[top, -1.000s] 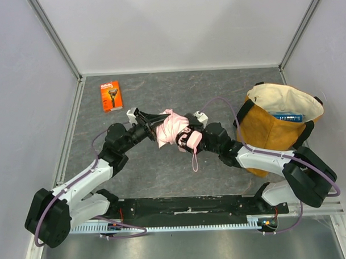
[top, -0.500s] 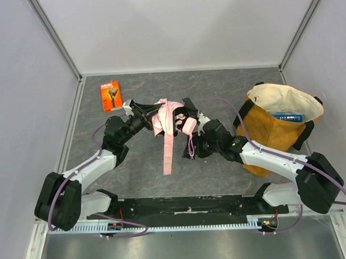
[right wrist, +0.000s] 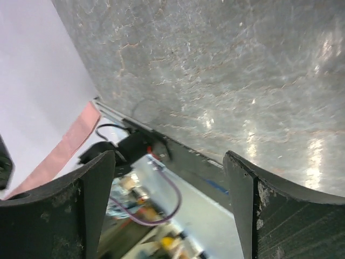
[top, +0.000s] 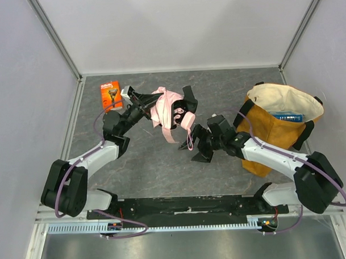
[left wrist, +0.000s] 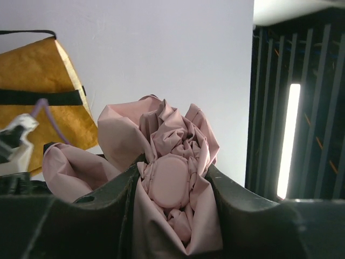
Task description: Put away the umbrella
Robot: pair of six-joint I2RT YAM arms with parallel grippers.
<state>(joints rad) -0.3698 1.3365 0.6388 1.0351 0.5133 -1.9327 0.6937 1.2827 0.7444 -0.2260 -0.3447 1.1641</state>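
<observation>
The pale pink umbrella is bunched up and held off the table at the back centre, its small pink handle pointing right with the wrist loop dangling. My left gripper is shut on the fabric end. The left wrist view shows crumpled pink fabric squeezed between both fingers. My right gripper stands open just below and right of the handle, apart from it. The table surface, the frame below it and the room beyond show between its fingers in the right wrist view.
A mustard-yellow tote bag stands open at the right, a blue item inside; it also shows in the left wrist view. An orange razor package lies at the back left. A pink strap crosses the right wrist view's left edge.
My right gripper has let go of the umbrella's handle, opened wide and drawn back toward the near right. My left arm has carried the umbrella up and toward the back.
</observation>
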